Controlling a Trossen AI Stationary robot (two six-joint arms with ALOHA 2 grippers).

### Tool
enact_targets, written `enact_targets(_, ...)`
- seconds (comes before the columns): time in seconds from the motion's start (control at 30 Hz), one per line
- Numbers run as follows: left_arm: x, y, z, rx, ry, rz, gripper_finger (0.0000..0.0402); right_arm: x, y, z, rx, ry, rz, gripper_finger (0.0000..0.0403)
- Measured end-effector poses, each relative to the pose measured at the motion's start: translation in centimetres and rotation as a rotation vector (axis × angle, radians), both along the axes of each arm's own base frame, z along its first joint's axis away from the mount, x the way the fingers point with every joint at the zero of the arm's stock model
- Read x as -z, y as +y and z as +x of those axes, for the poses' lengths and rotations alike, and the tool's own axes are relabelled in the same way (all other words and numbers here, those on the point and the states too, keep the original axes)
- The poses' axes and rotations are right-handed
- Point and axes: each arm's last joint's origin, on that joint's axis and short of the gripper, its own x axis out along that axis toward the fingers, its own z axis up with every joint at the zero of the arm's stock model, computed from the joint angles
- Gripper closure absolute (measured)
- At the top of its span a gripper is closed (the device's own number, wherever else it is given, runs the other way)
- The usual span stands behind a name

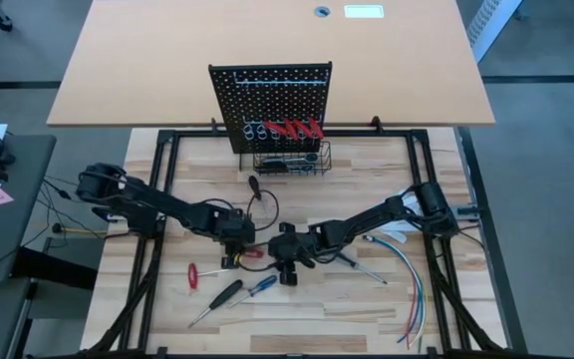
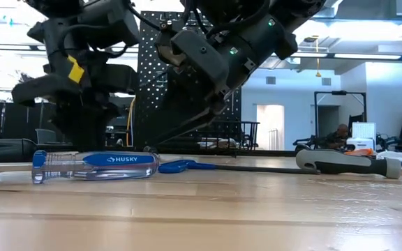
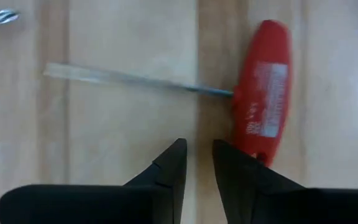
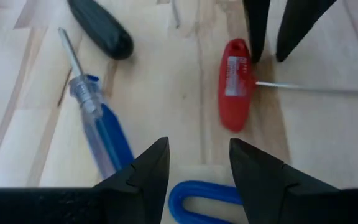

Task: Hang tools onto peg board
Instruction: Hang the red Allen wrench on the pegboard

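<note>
The black peg board (image 1: 270, 95) stands upright at the far side, with red pliers (image 1: 297, 128) hanging on it and a wire basket (image 1: 292, 160) at its base. A red T-handled hex key (image 3: 263, 93) lies flat on the table, its shaft (image 3: 123, 78) sticking out sideways. My left gripper (image 3: 199, 165) points steeply down beside the handle's end, open by a narrow gap with nothing between its fingers. My right gripper (image 4: 199, 165) stands open over a blue loop handle (image 4: 204, 199) that lies on the table. A blue screwdriver (image 4: 98, 124) and a black-handled one (image 4: 101, 28) lie nearby. My left gripper has one finger (image 3: 241, 171) right at the near end of the red handle (image 3: 258, 149), coming from above. Whether that finger touches the handle I cannot tell. The handle lies flat on the table.
Another red T-handled tool (image 1: 193, 274) lies to the left. A grey-and-black handled screwdriver (image 2: 347, 162) lies to the right. A bundle of coloured wires (image 1: 412, 299) runs along the right side, and a black cable (image 1: 262, 199) loops behind the grippers.
</note>
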Motion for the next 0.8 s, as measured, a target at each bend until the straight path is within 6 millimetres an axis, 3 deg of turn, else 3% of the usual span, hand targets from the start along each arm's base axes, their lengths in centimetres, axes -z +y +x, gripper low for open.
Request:
enact_targets(0.13, -0.4, -1.0, 0.1, 0.006, -0.026, -0.083, 0.0332, 0.0, 0.1, 0.0, -0.005, 0.002, 0.002, 0.023)
enact_targets(0.23, -1.9, -2.0, 0.0, 0.042, -0.123, -0.131, 0.0332, 0.0, 0.0, 0.0, -0.002, 0.005, 0.0, 0.023)
enact_targets(0.43, -3.8, -3.1, -0.3, 0.174, -0.247, -0.071, 0.0332, 0.1, 0.0, -0.1, 0.005, 0.012, -0.009, 0.023)
enact_targets(0.6, -3.0, -2.7, -0.5, 0.175, -0.208, -0.038, 0.032, 0.1, 0.0, -0.1, 0.005, 0.017, -0.012, 0.023)
enact_targets(0.8, -1.2, -2.3, -1.7, 0.148, -0.158, -0.043, 0.0272, 0.2, 0.0, -0.1, 0.006, 0.017, -0.015, 0.023)
